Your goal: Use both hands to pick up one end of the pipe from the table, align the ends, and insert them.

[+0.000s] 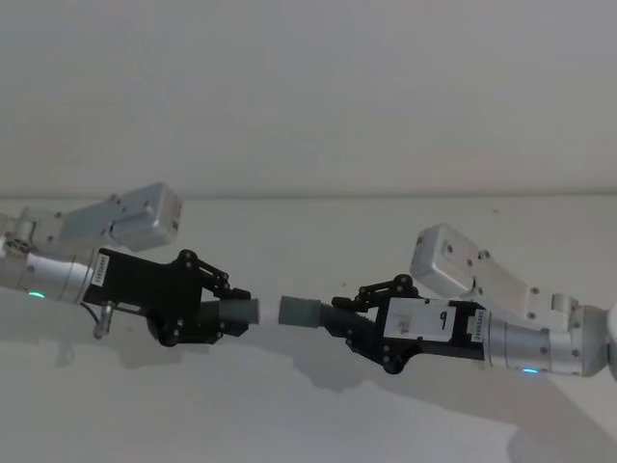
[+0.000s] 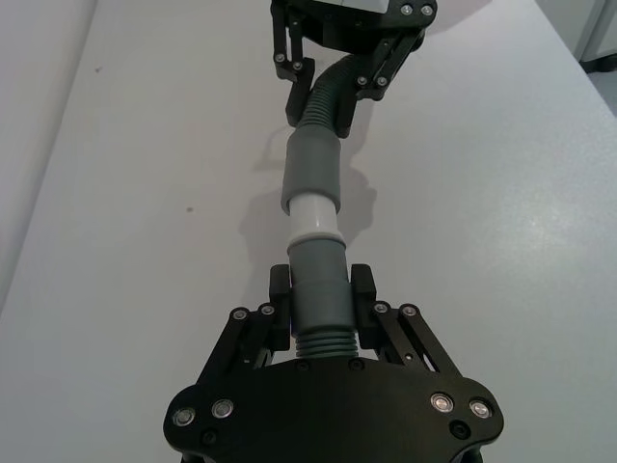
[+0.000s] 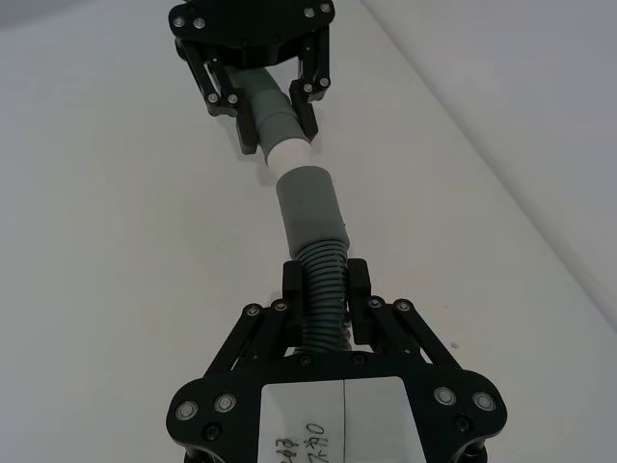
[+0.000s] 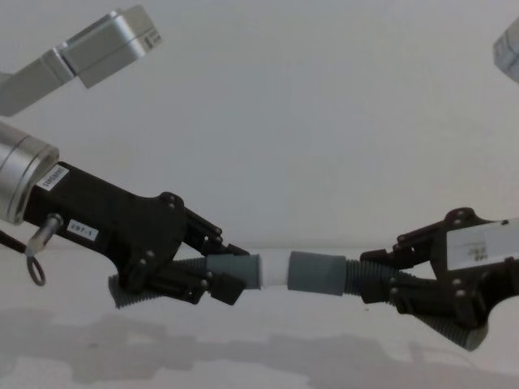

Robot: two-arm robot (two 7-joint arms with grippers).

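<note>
Both grippers hold the pipe pieces in the air above the white table (image 1: pixel 308 415). My left gripper (image 1: pixel 231 311) (image 2: pixel 321 282) is shut on the short piece at its grey collar (image 2: pixel 319 280) (image 4: pixel 235 270). The white tip (image 2: pixel 315 214) (image 4: pixel 274 270) points to the right. My right gripper (image 1: pixel 337 314) (image 3: pixel 323 287) is shut on the corrugated hose (image 3: pixel 323 280) just behind the grey socket cuff (image 3: pixel 308 203) (image 4: pixel 316 274). The tip meets the cuff's mouth, nearly in line, with most of the white still showing.
The table's far edge meets a plain pale wall (image 1: pixel 308 96). Bare table surface (image 2: pixel 145 193) lies under and around both grippers. The longer hose trails back under the right gripper (image 4: pixel 389 275).
</note>
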